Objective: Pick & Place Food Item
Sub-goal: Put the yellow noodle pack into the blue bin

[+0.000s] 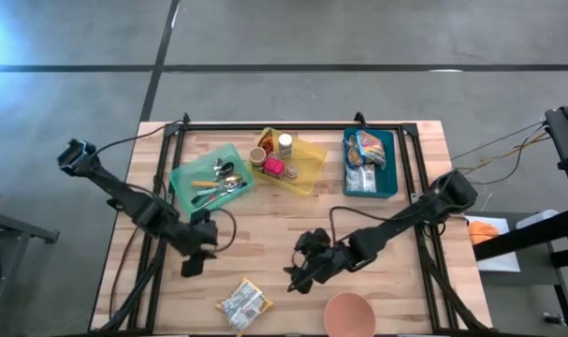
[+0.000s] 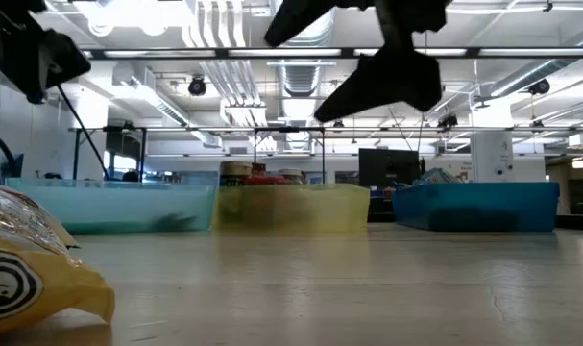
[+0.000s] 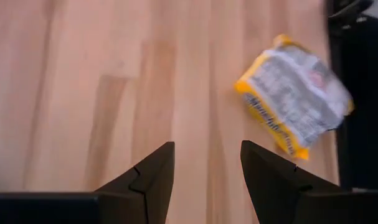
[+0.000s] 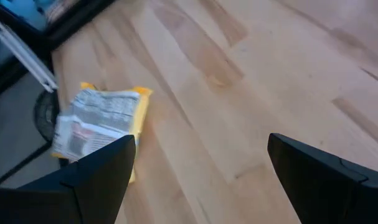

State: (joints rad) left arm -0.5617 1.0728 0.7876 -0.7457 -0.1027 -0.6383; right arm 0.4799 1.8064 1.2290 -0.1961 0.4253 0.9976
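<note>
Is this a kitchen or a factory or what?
Probably a robot lab or workshop, not a kitchen: bare ceiling ducts, a concrete floor, and a wooden table with sorting bins.

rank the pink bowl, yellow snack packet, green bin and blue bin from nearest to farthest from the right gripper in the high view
From the right gripper:
1. Pink bowl, at the table's front edge.
2. Yellow snack packet, front edge, toward the left arm.
3. Green bin, back left.
4. Blue bin, back right.

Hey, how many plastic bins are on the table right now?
3, in a row along the far side: a green bin on the left, a yellow bin in the middle, a blue bin on the right. None looks hidden.
</note>
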